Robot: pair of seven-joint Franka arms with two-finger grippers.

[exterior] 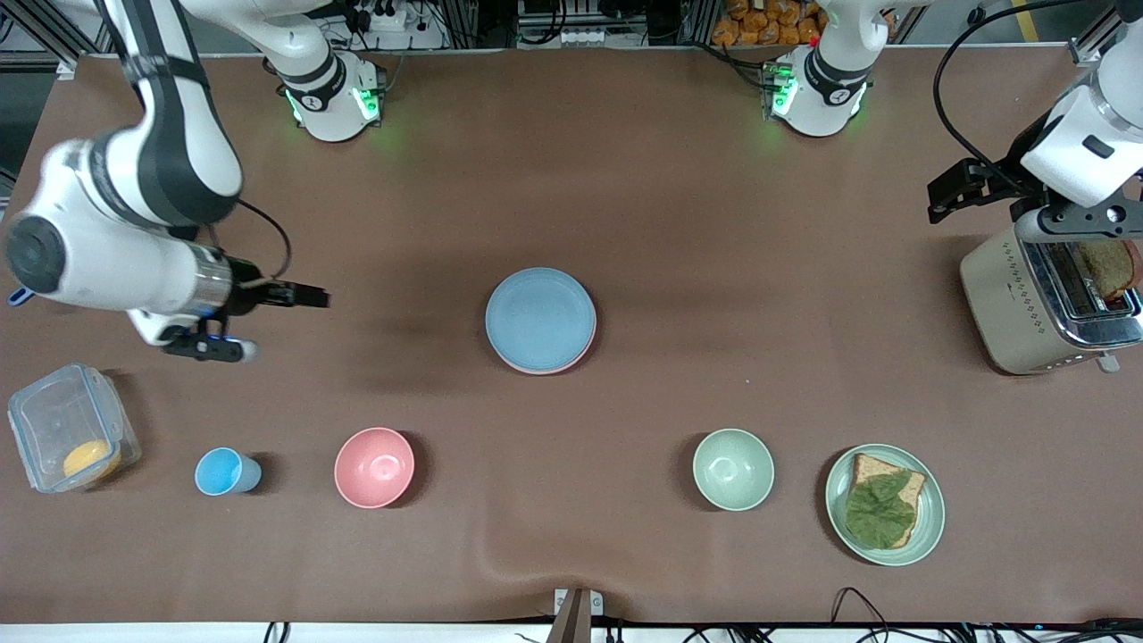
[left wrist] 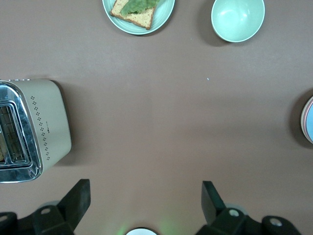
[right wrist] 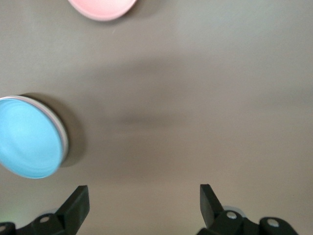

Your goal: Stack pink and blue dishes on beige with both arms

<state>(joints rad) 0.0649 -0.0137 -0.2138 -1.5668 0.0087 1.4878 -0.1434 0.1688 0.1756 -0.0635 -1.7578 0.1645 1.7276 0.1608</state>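
The light blue plate (exterior: 540,319) lies on top of the pale pink plate (exterior: 579,357) at the middle of the table; only a thin pink rim shows under it. No beige plate shows; anything under the pink one is hidden. My right gripper (exterior: 317,296) hangs open and empty over bare table toward the right arm's end, apart from the stack. In the right wrist view the blue plate (right wrist: 29,137) lies off to one side of the open right gripper (right wrist: 142,188). My left gripper (exterior: 936,204) is open and empty in the air beside the toaster; the left wrist view shows this gripper (left wrist: 145,183) over bare table, with the stack's edge (left wrist: 309,120) at the border.
A beige toaster (exterior: 1027,304) holding bread stands at the left arm's end. Along the table's near side stand a clear container (exterior: 71,438), a small blue cup (exterior: 223,471), a deep pink bowl (exterior: 374,467), a green bowl (exterior: 733,469) and a green plate (exterior: 929,527) with bread and lettuce.
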